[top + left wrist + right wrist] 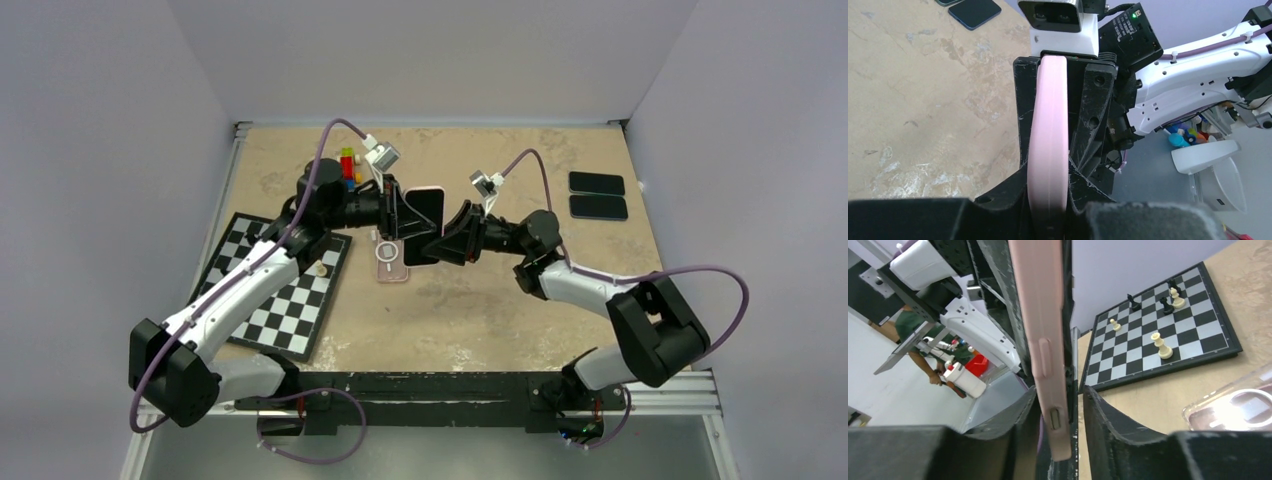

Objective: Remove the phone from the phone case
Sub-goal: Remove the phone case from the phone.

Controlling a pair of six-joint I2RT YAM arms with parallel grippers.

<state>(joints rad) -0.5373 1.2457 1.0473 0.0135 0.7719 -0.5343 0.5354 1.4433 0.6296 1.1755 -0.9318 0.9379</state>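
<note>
A phone in a pink case is held flat in the air above the middle of the table. My left gripper is shut on the pink case from the left, its fingers pressed on both faces. My right gripper comes from the right and straddles the same case. In the right wrist view one finger stands a narrow gap off the case's pink side, so the right gripper is open around it.
A clear case lies flat on the table under the held phone and shows in the right wrist view. A chessboard with a few pieces lies at the left. Two dark phones lie at the back right. Coloured blocks stand behind.
</note>
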